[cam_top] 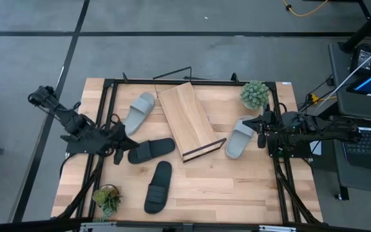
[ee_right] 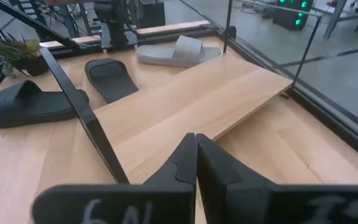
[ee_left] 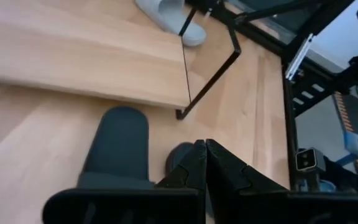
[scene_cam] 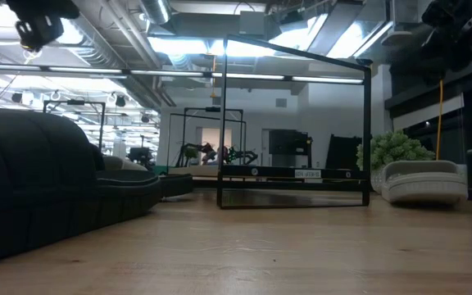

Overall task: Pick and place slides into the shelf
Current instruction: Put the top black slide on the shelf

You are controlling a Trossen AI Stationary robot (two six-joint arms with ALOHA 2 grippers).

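Note:
The shelf (cam_top: 185, 119), a slanted light-wood board in a thin black wire frame, stands mid-table. One grey slide (cam_top: 139, 111) lies flat to its left and another (cam_top: 240, 137) to its right. Two black slides (cam_top: 152, 149) (cam_top: 158, 187) lie sole-down nearer the front. My left gripper (cam_top: 117, 157) hovers shut just left of the nearer-left black slide (ee_left: 120, 146), touching nothing. By the right grey slide, my right gripper (cam_top: 261, 138) hangs shut and empty, its fingers (ee_right: 188, 155) pointing at the shelf board (ee_right: 191, 106).
A small potted plant (cam_top: 254, 94) stands at the back right and another (cam_top: 107, 198) at the front left corner. A black frame rail (cam_top: 192, 82) runs around the tabletop. Bare wood lies at the front right (cam_top: 237, 187).

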